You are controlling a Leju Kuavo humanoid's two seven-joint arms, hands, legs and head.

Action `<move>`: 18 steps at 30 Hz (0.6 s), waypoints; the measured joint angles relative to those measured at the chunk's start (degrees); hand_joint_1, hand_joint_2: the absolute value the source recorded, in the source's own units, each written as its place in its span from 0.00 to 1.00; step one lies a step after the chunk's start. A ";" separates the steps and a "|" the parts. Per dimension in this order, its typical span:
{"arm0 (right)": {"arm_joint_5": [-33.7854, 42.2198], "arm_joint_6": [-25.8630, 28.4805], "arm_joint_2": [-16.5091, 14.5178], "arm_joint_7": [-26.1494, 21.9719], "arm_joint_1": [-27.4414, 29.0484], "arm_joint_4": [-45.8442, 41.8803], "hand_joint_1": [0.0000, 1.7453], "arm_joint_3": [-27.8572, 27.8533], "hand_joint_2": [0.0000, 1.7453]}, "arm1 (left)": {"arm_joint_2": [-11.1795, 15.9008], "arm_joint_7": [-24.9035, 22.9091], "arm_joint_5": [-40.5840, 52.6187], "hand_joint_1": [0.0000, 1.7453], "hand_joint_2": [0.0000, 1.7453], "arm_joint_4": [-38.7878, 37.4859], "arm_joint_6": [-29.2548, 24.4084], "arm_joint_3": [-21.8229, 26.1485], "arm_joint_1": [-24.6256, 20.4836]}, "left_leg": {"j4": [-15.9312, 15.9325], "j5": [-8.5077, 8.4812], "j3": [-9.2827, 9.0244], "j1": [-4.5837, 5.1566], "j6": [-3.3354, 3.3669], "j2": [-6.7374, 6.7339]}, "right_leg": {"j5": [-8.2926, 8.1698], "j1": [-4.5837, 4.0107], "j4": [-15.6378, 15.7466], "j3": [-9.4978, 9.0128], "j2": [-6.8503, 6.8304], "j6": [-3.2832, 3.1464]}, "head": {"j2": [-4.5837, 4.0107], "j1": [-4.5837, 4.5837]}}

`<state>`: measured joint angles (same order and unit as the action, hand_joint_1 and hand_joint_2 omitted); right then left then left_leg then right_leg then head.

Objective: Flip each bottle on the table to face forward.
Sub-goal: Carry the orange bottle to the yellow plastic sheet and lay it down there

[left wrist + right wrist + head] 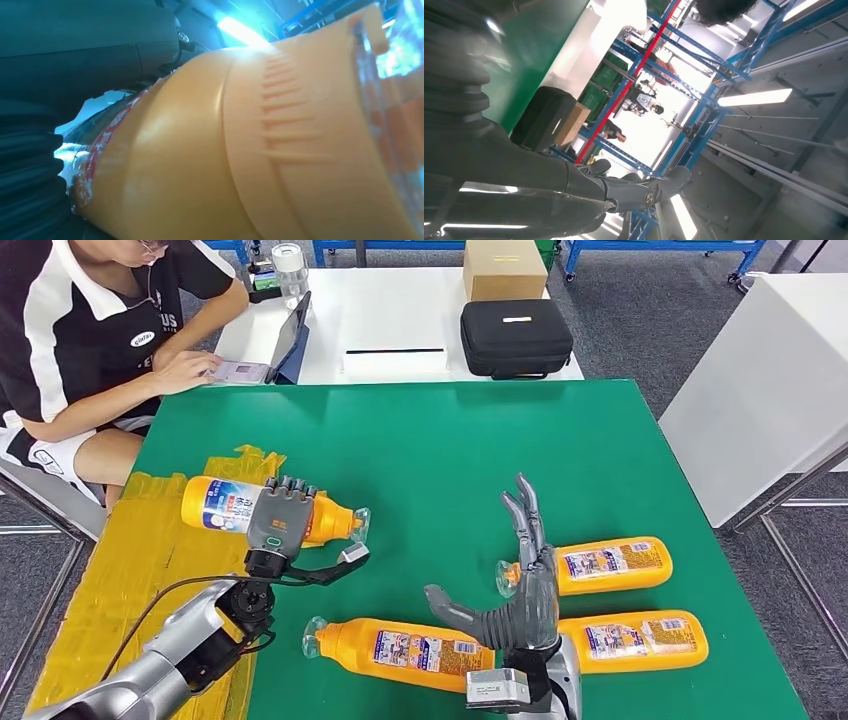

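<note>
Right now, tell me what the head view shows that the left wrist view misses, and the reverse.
Head view alone: the green table, three more orange bottles lying near the right hand, which is open with fingers spread above them, a black case, a cardboard box and a seated person. Left wrist view alone: the ribbed orange shoulder and clear cap of the held bottle up close, with a bright ceiling light behind. Both: the left hand gripping the bottle around its body.

Beyond my green worktop [420, 440], a person [90, 330] sits at a white table [380, 320] holding a black case [515, 337] and cardboard box [504, 268].
</note>
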<state>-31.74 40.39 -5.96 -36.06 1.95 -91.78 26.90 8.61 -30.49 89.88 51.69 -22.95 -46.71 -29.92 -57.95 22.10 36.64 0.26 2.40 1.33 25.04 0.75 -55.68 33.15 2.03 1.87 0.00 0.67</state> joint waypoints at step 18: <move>-5.72 -3.04 0.48 8.77 -1.14 0.43 0.00 1.71 1.00 | -1.64 0.20 0.01 0.00 0.00 -4.05 10.35 7.32 2.43 | 0.00 0.00 0.01 0.00 0.00 -0.02 | 0.00 0.00 0.00 0.00 -0.01 0.00 | 0.00 0.01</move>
<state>-37.45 37.36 -5.49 -27.29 0.81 -91.35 28.61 6.97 -30.29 89.89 47.63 -12.60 -39.39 -27.49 -57.95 22.10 36.65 0.26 2.40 1.32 25.04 0.75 -55.68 33.14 2.03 1.87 0.00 0.67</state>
